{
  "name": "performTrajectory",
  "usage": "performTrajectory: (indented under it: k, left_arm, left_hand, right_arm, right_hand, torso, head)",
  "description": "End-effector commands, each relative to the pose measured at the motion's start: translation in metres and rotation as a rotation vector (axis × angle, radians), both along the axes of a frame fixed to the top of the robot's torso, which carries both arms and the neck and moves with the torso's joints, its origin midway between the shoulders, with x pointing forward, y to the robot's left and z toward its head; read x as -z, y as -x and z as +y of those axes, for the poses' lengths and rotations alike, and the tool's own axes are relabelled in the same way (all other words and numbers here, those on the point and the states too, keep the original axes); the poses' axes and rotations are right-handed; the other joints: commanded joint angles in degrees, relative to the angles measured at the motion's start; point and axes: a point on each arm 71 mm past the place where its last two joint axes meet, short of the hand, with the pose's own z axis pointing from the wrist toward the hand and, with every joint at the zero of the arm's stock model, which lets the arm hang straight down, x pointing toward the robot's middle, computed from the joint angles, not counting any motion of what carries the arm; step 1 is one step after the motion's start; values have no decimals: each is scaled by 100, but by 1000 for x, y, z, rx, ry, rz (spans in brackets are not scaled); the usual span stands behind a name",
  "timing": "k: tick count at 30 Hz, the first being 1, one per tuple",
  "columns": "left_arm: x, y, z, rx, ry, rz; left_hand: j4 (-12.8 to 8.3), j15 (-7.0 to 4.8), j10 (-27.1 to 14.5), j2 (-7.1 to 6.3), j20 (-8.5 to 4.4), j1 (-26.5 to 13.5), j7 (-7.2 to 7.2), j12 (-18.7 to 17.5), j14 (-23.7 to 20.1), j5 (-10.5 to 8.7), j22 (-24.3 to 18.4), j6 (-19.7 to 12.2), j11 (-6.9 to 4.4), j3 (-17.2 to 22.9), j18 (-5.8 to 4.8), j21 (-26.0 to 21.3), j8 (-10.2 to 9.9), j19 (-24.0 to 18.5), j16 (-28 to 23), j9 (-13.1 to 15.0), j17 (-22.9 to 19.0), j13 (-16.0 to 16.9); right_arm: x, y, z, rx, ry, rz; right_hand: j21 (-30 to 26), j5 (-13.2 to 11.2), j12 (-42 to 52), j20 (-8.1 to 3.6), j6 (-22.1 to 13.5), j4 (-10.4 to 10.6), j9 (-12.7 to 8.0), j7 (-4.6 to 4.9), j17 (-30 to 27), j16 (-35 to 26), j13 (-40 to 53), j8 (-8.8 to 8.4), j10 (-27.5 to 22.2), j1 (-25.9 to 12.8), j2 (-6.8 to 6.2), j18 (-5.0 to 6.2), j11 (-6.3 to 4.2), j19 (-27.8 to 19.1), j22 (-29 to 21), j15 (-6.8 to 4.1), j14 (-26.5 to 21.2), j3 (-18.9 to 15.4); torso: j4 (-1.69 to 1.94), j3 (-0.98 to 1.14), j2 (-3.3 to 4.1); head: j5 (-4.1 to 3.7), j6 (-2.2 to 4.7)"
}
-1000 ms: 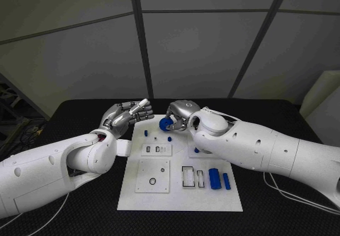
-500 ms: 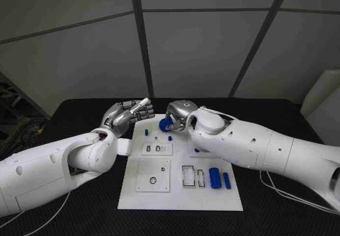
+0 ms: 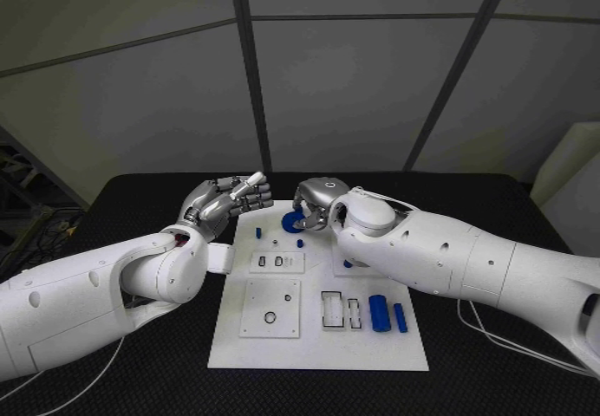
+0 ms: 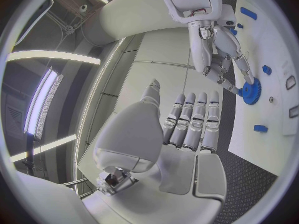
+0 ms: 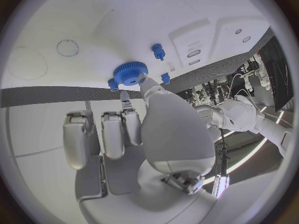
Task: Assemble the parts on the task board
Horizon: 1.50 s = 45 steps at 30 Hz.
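Here right hand [image 3: 320, 201] fingers [image 5: 129, 115] are letting go of blue gear [image 3: 293, 222] (lying flat).

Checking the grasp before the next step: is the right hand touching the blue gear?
Touching: in the left wrist view the right hand has fingertips on the blue gear.

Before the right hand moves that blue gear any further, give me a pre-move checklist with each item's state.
1. Blue gear gripped by right hand: no, the hand is opening, though fingers touch it in both wrist views.
2. Gear on the task board, at its far end: ok.
3. Left hand clear of the gear: ok, raised beside the board, holding nothing.
4. Gear seated on a post: cannot tell, its underside is hidden.
5. Two blue cylinders lying clear of the hands, on the board's near right: ok.
6. Small blue pegs beside the gear untouched: ok.
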Motion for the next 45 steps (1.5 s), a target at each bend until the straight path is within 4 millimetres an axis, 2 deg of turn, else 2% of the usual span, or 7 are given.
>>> performTrajectory:
  k: [1, 15, 21, 27, 30, 35, 45]
  left_arm:
    - [-2, 0, -1, 11, 0, -12]
    - [-3, 0, 0, 9, -2, -13]
    - [-3, 0, 5, 0, -6, -14]
    - [-3, -1, 11, -12, -11, -15]
    - [-2, -1, 13, -18, -13, -15]
    - [-2, -2, 15, -23, -15, -15]
    - [0, -5, 11, -21, -13, -15]
  left_hand:
    - [-35, 26, 1, 8, -12, -2, 226, -19, -15, 14, -7, 1, 29, -7, -110, -23, -34, 18, -20, -9, -7, -4]
    - [-56, 28, 3, 15, -12, 1, 229, -31, -23, 14, -15, 2, 31, -16, -112, -27, -43, 17, -20, -9, -7, -4]
    - [-56, 28, 3, 15, -12, 1, 229, -31, -23, 14, -15, 2, 31, -16, -112, -27, -43, 17, -20, -9, -7, -4]
    - [-62, 28, 3, 15, -12, 1, 229, -35, -25, 14, -17, 2, 32, -19, -113, -28, -46, 18, -20, -10, -6, -4]
    - [-64, 28, 3, 15, -12, 2, 229, -36, -25, 14, -18, 2, 32, -20, -113, -29, -47, 18, -20, -10, -6, -4]
    - [-64, 28, 3, 15, -12, 2, 229, -36, -25, 14, -18, 2, 32, -20, -113, -29, -47, 18, -20, -10, -6, -4]
    - [-68, 28, 4, 15, -12, 2, 229, -38, -27, 14, -20, 2, 31, -22, -113, -30, -48, 17, -20, -10, -6, -3]
  right_arm:
    - [-1, 0, 2, -5, 15, 0]
    - [-7, 4, -13, -9, -87, -26]
    - [-17, 16, -63, -45, -268, -40]
    - [-16, 23, -120, -98, -373, 60]
    - [-16, 23, -148, -87, -400, 84]
    - [-13, 16, -180, -39, -404, 90]
    - [4, 4, -209, 28, -378, 117]
  right_hand:
    - [16, -36, -28, 56, -55, -8, -14, 5, 639, -20, 668, -21, 25, -40, -18, -86, 45, 595, 1510, 47, 402, -35]
    - [16, -69, 17, 82, -31, 192, -22, 5, 638, -24, 715, 23, 56, -344, -8, -86, 52, 595, 1510, 62, 401, -81]
    - [16, -94, -33, 80, 9, 149, -20, -1, 583, -52, 675, 28, 28, -264, -9, -86, 45, 595, 1510, 57, 387, -40]
    - [16, -93, -97, 71, 79, -38, -18, -10, 566, -68, 630, 27, -12, -2, -60, -86, 35, 595, 1510, 48, 381, 44]
    - [16, -70, -121, 68, 102, -117, -19, -14, 559, -75, 615, 25, -24, 93, -105, -86, 29, 595, 1510, 44, 378, 63]
    - [16, -54, -132, 64, 129, -183, -18, -19, 564, -75, 609, 26, -28, 174, -139, -86, 23, 595, 1510, 41, 379, 81]
    - [16, -36, -126, 63, 136, -212, -20, -21, 586, -67, 616, 23, -22, 208, -152, -86, 22, 595, 1510, 39, 384, 90]
  torso:
    - [3, 1, 4]
    - [-8, 4, -5]
    - [-44, 16, -21]
    - [-143, 56, -52]
    - [-165, 87, -60]
    - [-142, 61, -47]
    - [-129, 59, -36]
  head:
    - [1, 4]
    - [-16, 9]
    - [-37, 46]
    - [49, 71]
    - [14, 67]
    - [-89, 95]
    - [-178, 65]
